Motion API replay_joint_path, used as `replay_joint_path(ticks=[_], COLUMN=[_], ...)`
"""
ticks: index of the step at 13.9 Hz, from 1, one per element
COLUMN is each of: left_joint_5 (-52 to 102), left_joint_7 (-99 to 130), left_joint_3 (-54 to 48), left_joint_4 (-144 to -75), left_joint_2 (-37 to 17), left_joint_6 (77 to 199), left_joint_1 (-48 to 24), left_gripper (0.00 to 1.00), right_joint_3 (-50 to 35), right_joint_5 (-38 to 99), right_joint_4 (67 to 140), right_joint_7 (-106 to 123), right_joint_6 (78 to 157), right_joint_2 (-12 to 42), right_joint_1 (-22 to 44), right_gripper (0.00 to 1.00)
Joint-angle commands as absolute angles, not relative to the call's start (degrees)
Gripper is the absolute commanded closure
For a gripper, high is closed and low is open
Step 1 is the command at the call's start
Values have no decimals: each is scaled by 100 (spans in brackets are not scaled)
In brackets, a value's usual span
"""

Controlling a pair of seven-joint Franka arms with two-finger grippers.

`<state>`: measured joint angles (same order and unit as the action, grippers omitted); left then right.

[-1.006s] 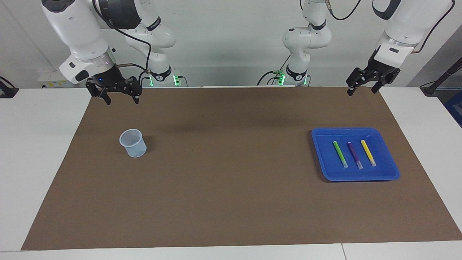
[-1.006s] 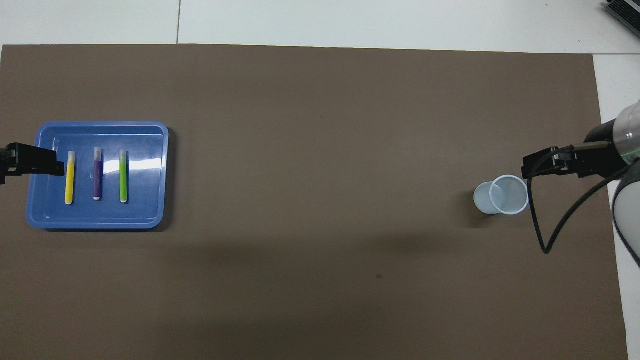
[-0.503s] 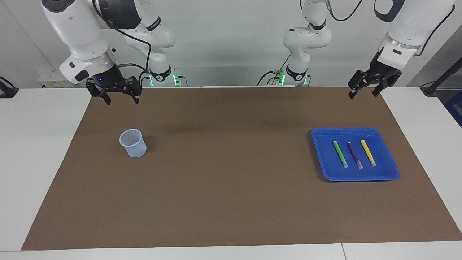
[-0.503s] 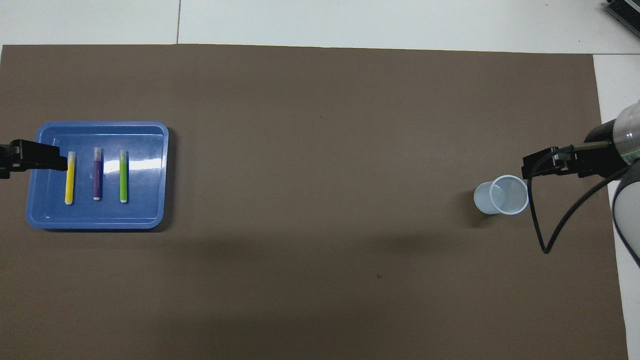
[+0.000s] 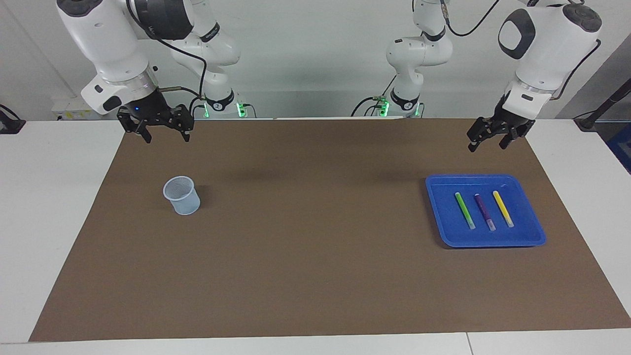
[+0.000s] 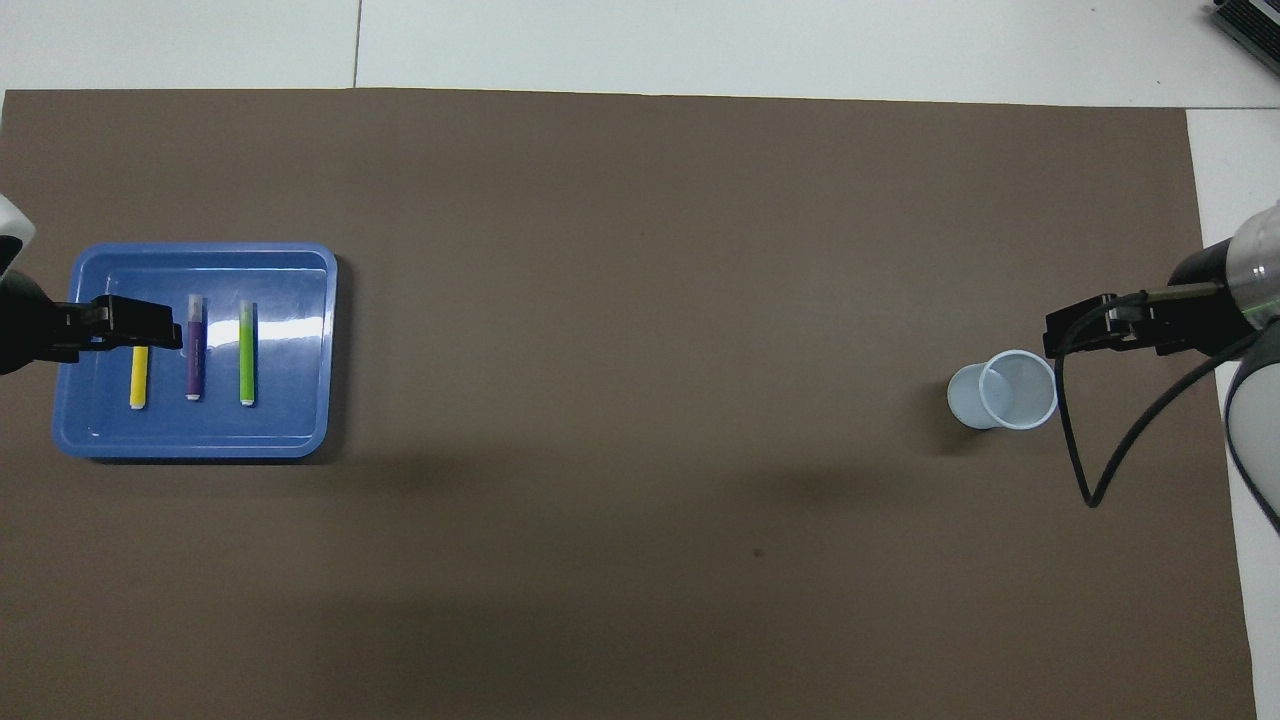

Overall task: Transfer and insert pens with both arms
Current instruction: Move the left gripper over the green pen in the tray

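Your three pens, green [image 5: 464, 210], purple [image 5: 483, 211] and yellow [image 5: 503, 208], lie untouched in the blue tray [image 5: 438, 217] near the desk's left-arm end. The left gripper [image 5: 487, 138], fingers spread, has swung down toward them; the right gripper [image 5: 161, 129], also spread, waits above the cup [image 5: 182, 195].

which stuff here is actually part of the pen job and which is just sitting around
Part of the job:
green pen, purple pen, yellow pen, all in the blue tray
pale blue cup
left gripper, open
right gripper, open

Just there:
brown mat
white table
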<state>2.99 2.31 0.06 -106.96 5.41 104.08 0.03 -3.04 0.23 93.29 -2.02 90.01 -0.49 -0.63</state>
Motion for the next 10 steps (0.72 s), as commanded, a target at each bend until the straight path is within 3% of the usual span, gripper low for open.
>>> replay_joint_path(ticks=[1, 10], left_joint_5=[378, 378], left_joint_7=[35, -290], left_joint_3=[-9, -9], left_joint_4=[-11161, -11241], left_joint_2=[633, -307], left_joint_6=[10774, 11706], left_joint_1=[70, 246], left_gripper=[0, 0], right_joint_3=[-308, -308], right_joint_5=[123, 123], right_joint_4=[9466, 9466], right_joint_7=[-246, -246], right_joint_6=[9053, 9053], right_joint_2=[-158, -158], right_joint_1=[-114, -114], right_gripper=[0, 0])
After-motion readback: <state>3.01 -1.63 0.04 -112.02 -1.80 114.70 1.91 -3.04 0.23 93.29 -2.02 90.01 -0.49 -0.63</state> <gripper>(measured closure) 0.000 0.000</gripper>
